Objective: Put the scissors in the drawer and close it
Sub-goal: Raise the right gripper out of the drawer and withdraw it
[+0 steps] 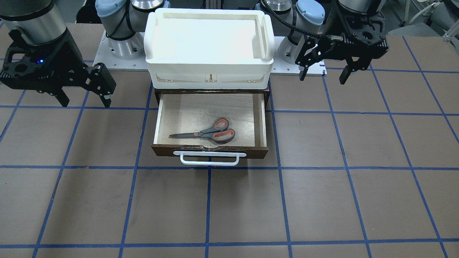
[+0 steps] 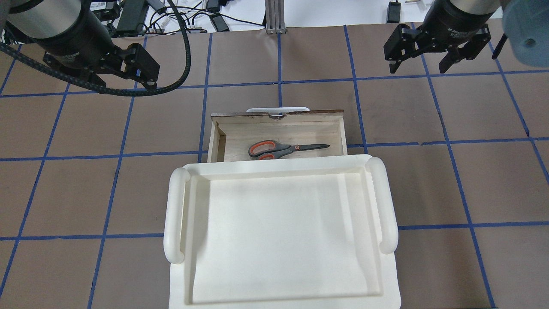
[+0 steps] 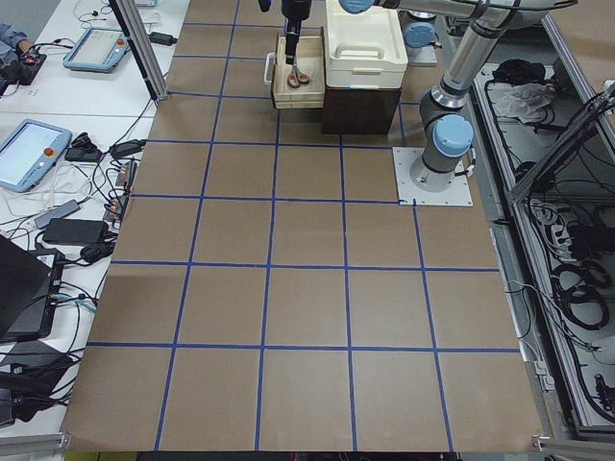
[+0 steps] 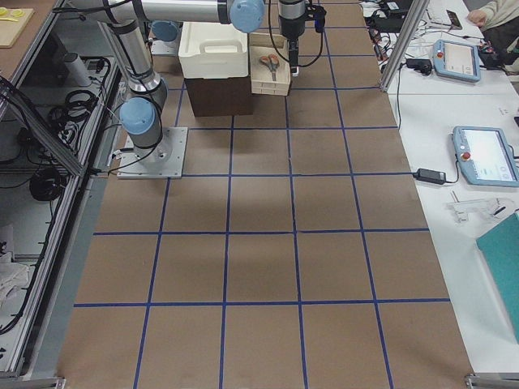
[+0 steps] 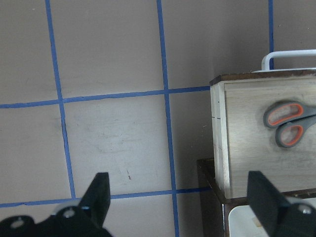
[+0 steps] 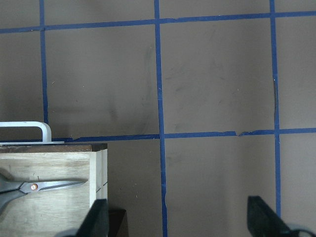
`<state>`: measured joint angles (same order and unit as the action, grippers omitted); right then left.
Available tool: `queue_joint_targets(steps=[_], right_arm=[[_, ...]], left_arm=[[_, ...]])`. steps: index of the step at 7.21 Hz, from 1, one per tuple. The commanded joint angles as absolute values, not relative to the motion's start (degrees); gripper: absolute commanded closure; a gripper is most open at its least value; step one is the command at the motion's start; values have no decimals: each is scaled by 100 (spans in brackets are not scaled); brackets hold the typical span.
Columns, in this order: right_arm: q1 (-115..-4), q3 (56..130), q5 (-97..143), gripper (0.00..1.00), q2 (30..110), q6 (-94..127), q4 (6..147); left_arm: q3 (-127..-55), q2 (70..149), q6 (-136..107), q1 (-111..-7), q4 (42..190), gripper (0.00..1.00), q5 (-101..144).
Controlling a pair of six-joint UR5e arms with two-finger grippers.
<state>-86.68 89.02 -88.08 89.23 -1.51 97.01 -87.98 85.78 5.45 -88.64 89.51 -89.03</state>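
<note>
The scissors (image 1: 211,133) lie flat inside the open drawer (image 1: 209,149), handles toward my left side, blades toward my right. They also show in the overhead view (image 2: 279,149) and in both wrist views (image 5: 286,126) (image 6: 39,186). The drawer is pulled out, with its white bar handle (image 1: 209,158) at the front. My left gripper (image 1: 323,78) (image 2: 122,86) hangs open and empty above the table, to the drawer's left. My right gripper (image 1: 86,103) (image 2: 418,68) is open and empty, to the drawer's right. Neither touches anything.
A white plastic tray (image 2: 176,214) sits on top of the dark brown cabinet (image 3: 356,106) that holds the drawer. The brown table has blue tape grid lines (image 1: 208,200). Both arm bases stand behind the cabinet.
</note>
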Motion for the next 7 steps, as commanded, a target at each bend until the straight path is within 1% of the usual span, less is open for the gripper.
queue_joint_targets(steps=[1,7], right_arm=[[-8692,8965,-8886,0,8938,-176,9686],[-8684,8982,-8877,0,8938,-229,9677]], left_arm=[[-8798,8578,545,-8859,8947,0,-8903],[-8807,8630,545,-8877,8921,0,-8895]])
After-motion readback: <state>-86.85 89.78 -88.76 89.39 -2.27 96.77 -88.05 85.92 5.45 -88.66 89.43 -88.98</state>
